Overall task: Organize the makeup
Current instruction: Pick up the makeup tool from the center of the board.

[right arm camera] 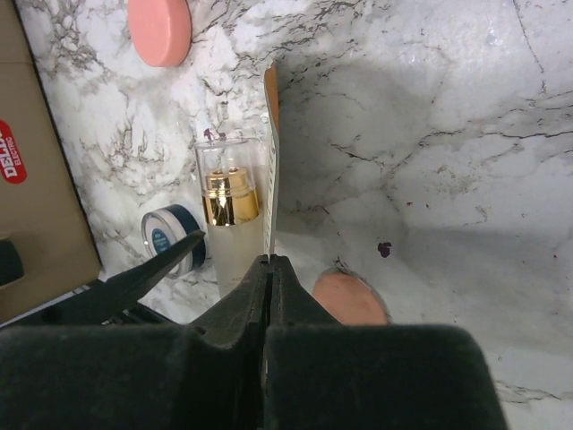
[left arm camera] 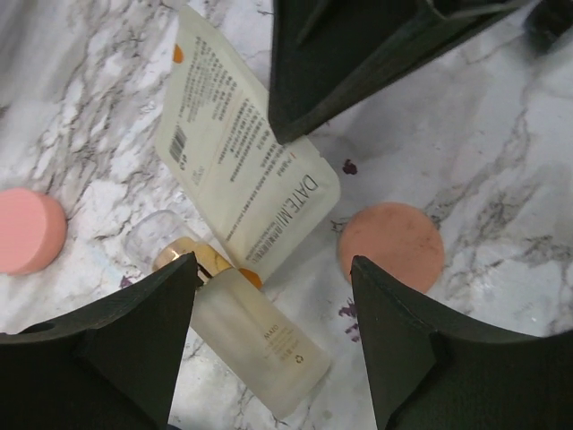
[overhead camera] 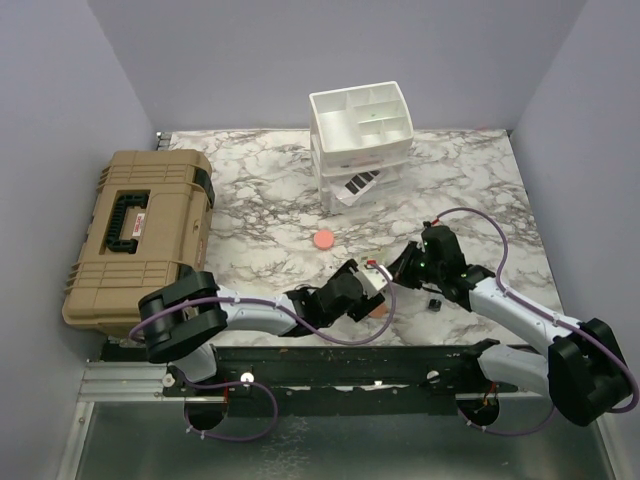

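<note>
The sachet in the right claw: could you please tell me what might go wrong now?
The right claw pinches only the edge of the sachet, so it may slip free. The open left claw straddles the bottle beside it; the claws are close and could collide or knock the bottle.

Cream sachet [left arm camera: 237, 161] beside frosted bottle [left arm camera: 260, 345], peach disc [left arm camera: 391, 246]

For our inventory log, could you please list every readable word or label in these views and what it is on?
"DATE.MI": large print on the cream sachet; its fine print and barcode are too small to read.
Frosted bottle: faint print, unreadable.
Red sticker on the tan case: cut off by the frame edge, unreadable.
Blue compact: label too blurred.
</note>
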You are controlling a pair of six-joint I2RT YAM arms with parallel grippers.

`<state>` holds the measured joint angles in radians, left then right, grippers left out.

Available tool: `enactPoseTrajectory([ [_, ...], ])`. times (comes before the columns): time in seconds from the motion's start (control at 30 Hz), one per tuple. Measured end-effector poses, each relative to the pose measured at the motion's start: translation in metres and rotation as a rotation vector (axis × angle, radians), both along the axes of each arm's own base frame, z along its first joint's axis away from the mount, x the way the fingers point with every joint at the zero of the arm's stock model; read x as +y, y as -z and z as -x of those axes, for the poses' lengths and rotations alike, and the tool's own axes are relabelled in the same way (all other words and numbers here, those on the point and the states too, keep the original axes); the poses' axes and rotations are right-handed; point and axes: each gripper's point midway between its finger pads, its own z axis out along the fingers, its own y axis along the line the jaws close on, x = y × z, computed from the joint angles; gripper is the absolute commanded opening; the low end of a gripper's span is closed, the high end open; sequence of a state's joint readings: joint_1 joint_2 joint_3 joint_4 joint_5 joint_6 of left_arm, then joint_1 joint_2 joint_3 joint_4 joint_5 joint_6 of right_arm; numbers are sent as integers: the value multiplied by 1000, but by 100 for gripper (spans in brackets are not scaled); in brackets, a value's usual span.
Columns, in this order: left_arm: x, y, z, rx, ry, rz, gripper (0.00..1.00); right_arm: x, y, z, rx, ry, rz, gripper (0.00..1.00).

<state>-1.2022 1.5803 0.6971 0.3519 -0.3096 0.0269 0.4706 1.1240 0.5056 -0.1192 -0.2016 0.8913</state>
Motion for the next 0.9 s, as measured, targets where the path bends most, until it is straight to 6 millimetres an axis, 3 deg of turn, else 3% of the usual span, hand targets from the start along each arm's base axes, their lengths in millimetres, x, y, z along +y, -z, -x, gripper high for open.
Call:
enactPoseTrajectory([
  [0.2, 0, 0, -19, -80, -106, 34, 61, 2, -2, 0, -3, -5, -11, 1],
  [0.3, -1, 9, -23, -99, -131, 28, 55, 3, -3, -1, -5, -5, -19, 1],
  [0.43, -3, 18, -23, -112, -137, 15, 36, 4, -3, 0, -3, -8, -23, 1],
  [0.57, -5, 14, -24, -129, -152, 41, 20, 5, -4, -1, -5, -10, -28, 1],
  [0.8, -5, 9, -29, -147, -179, 68, 6, 9, -9, -8, -18, -7, -41, 1],
  [0.9, -5, 9, -29, -149, -181, 70, 5, 11, -10, -11, -14, -5, -43, 8],
])
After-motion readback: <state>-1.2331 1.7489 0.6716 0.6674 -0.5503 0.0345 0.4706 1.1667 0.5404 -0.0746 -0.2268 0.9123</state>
